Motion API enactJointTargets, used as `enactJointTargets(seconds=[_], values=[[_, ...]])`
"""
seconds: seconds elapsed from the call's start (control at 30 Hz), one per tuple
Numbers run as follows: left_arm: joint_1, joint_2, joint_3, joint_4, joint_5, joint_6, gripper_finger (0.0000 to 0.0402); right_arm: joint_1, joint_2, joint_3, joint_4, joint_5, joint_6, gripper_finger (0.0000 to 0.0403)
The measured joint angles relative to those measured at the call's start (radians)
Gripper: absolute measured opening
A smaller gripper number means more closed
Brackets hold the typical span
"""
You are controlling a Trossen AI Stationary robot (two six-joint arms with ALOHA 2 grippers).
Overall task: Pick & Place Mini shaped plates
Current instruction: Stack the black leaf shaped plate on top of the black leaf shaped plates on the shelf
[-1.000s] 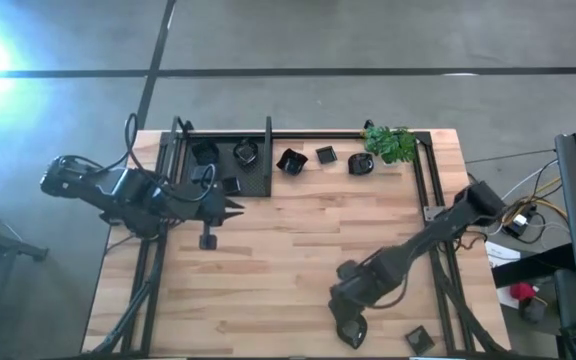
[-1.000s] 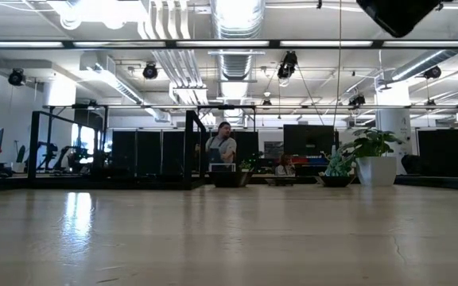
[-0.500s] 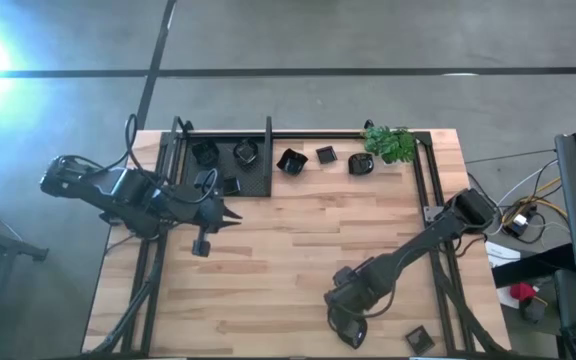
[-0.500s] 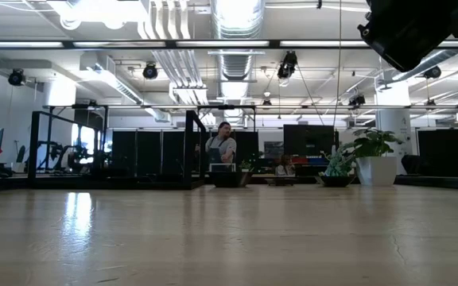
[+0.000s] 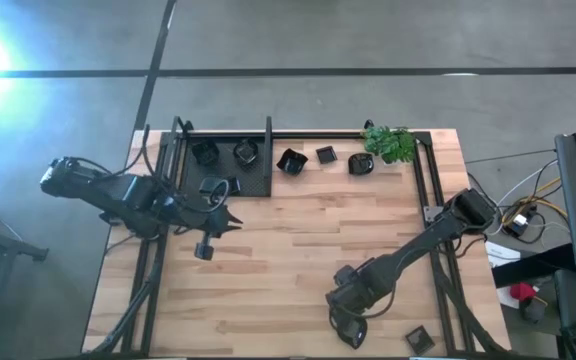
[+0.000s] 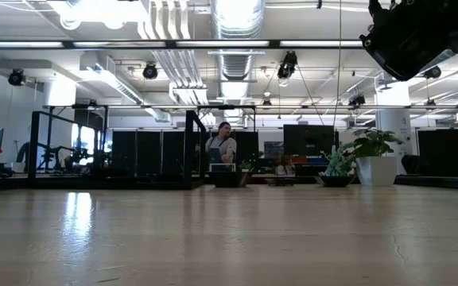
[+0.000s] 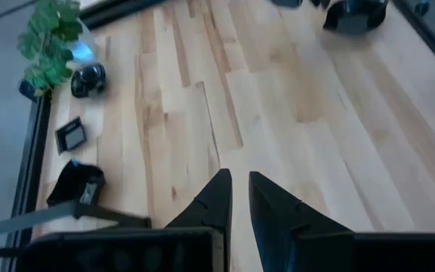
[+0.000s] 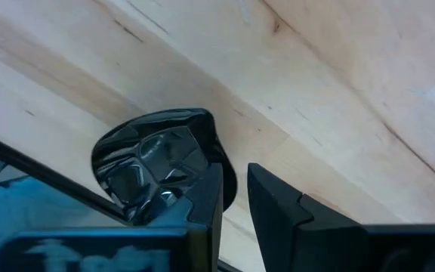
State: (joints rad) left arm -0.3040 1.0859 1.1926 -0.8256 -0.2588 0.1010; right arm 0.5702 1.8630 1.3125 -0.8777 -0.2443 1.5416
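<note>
High view showed the left gripper (image 5: 230, 222) at centre-left of the frame, just below the black tray (image 5: 258, 185), its fingers drawn nearly together with nothing between them. Left wrist view confirmed this: the two fingertips (image 7: 221, 189) stood a thin slit apart over bare table (image 7: 293, 113).

The right gripper (image 5: 349, 335) sat at the lower middle of the high view, near the table's front edge. In the right wrist view, a glossy rounded mini plate (image 8: 157, 162) lay beside one dark finger (image 8: 206, 200), its rim against that finger; whether the jaws clamped it could not be told. Its long axis ran roughly along the wood grain.

Other mini plates were spread along the top of the high view: at least three on the tray (image 5: 205, 152) (image 5: 245, 152), a leaf-shaped one (image 5: 290, 160) lying slantwise, a square one (image 5: 326, 155), and a round one (image 5: 360, 164) just beside the plant (image 5: 390, 143). One more square plate (image 5: 419, 339) lay at lower right.
</note>
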Motion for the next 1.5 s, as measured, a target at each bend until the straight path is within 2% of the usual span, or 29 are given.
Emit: enactJointTargets(seconds=[0.53, 1.0, 1.5], values=[[-0.007, -0.001, 0.0, 0.101, 0.014, 0.002, 0.0041, 0.006, 0.001, -0.044, 0.081, 0.001, -0.088, 0.0061], [-0.007, -0.006, 0.07, 0.119, 0.015, -0.152, 0.0041, 0.01, 0.001, -0.075, 0.135, 0.0, -0.212, 0.0061], [-0.006, -0.006, 0.087, 0.161, 0.014, -0.238, 0.0041, 0.022, 0.001, -0.105, 0.171, 0.017, -0.239, 0.0061]])
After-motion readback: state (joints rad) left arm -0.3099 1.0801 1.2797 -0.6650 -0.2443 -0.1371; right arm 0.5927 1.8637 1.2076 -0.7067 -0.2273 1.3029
